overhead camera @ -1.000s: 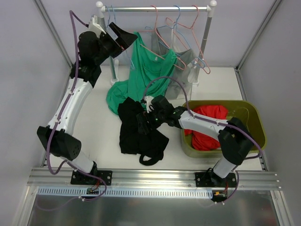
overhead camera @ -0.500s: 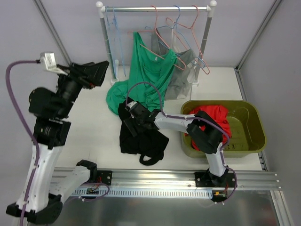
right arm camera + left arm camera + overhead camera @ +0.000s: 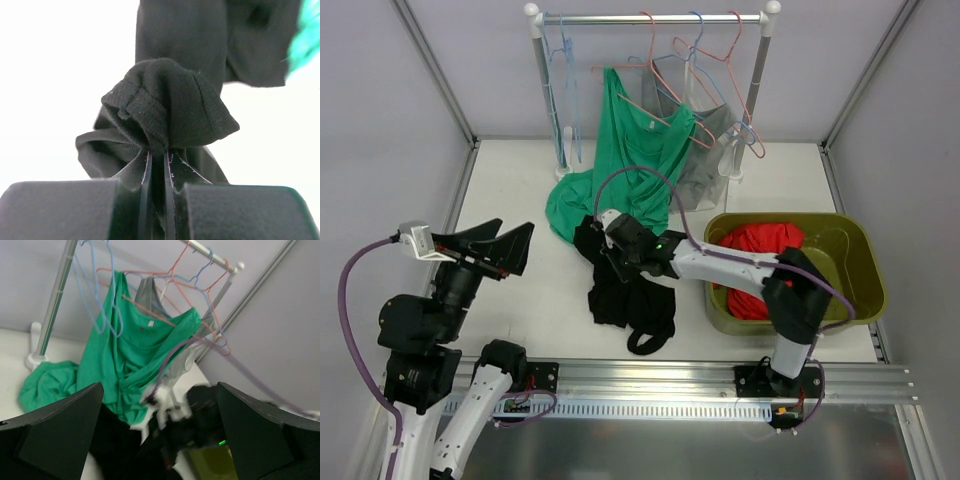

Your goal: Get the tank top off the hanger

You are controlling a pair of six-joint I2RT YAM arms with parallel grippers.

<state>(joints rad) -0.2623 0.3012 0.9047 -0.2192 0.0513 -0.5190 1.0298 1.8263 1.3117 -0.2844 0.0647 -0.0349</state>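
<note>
The black tank top (image 3: 630, 295) is off any hanger and lies crumpled on the white table (image 3: 520, 190), just left of the olive bin (image 3: 860, 240). Its upper edge touches the trailing hem of the green tank top (image 3: 635, 150). It looks matte and limp, bunched into a narrow, wrinkled heap, with a strap loop curling out at its near end. The right gripper (image 3: 157, 160) reaches across from the bin side, and its jaws are pinched tight on a gathered fold of the black fabric. In the right wrist view, a ribbed hem puffs up just above the closed fingertips. The green tank top hangs from a pink hanger (image 3: 150, 313) on the rack (image 3: 650, 17) at the back of the table. It is pulled askew, and its lower part pools on the table. A grey garment (image 3: 705, 165) hangs beside it, and a red garment (image 3: 760, 245) fills part of the bin. The left gripper (image 3: 512, 232) hovers well apart at the table's left edge, with its jaws spread wide and nothing between them.
</note>
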